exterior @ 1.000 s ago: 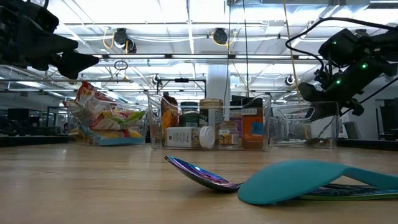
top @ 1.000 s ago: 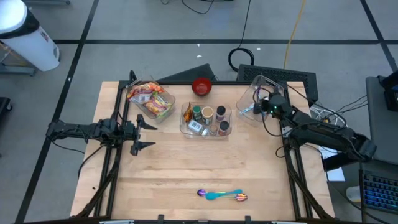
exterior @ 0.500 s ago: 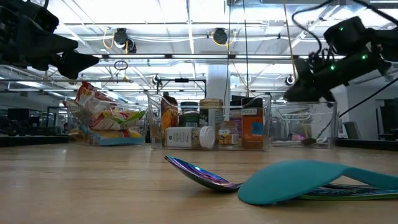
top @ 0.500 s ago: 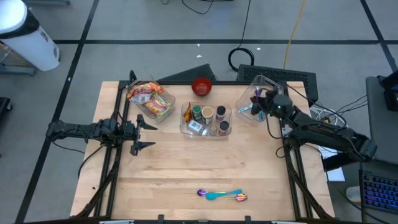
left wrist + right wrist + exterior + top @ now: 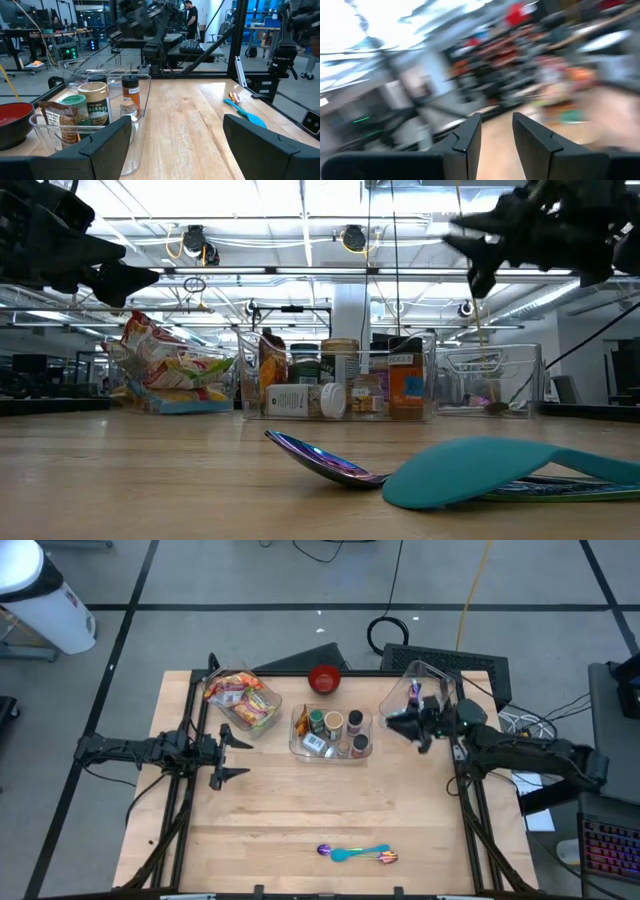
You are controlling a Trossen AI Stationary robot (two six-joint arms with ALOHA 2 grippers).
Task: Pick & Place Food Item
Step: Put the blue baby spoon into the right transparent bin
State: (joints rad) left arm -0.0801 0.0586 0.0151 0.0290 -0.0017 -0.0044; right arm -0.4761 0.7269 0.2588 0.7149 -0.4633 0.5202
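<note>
High view first: the right hand [image 5: 401,726] is hovering above the counter [image 5: 320,810], between the middle clear bin [image 5: 331,733] of jars and the clear bin [image 5: 420,695] at the far right corner. Its fingers are standing a small way apart with nothing between them, and the right wrist view agrees, two dark fingers [image 5: 467,137] with an empty gap and everything beyond smeared. Low view is showing that right hand [image 5: 480,255] riding high, well above the bin tops. A small purple and pink item [image 5: 414,691] is lying inside that far right bin, apart from the hand; what it is exactly, I cannot tell.

Over on the other side, the left hand [image 5: 236,755] is waiting near the left edge, fingers spread wide and empty. A snack packet [image 5: 236,696] is sitting in the left bin [image 5: 252,712], a red bowl [image 5: 324,679] is resting at the far edge, and a teal spoon [image 5: 358,854] is lying beside an iridescent spoon [image 5: 327,850] near the front edge.
</note>
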